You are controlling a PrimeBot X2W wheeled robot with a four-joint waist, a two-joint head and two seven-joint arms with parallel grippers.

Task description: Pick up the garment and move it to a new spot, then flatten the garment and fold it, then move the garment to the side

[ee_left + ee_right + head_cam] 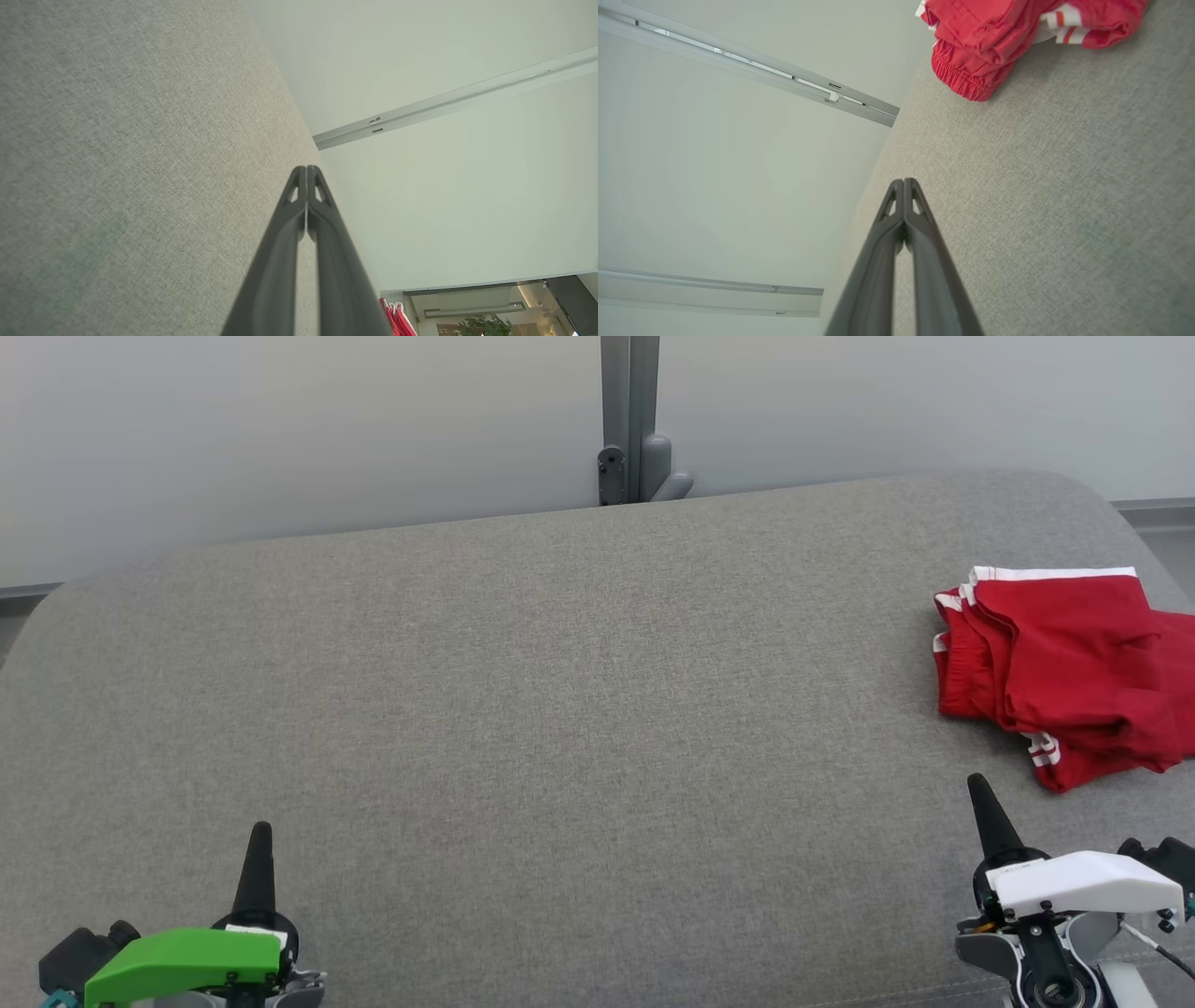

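Red cloth, thin and limp: the garment looks light and soft, loosely folded in layers, so it would likely sag and slide apart if lifted by one layer alone. I judge the best hold is a pinch through the gathered elastic edge on its left side, where the layers stack. It lies on the grey cushion at about 3 o'clock in the head view, partly cut off by the frame. From the tip of the right gripper it sits near, at roughly 1 o'clock, not touching. That gripper and the left gripper, well apart at 7 o'clock, both have their fingers pressed together, holding nothing.
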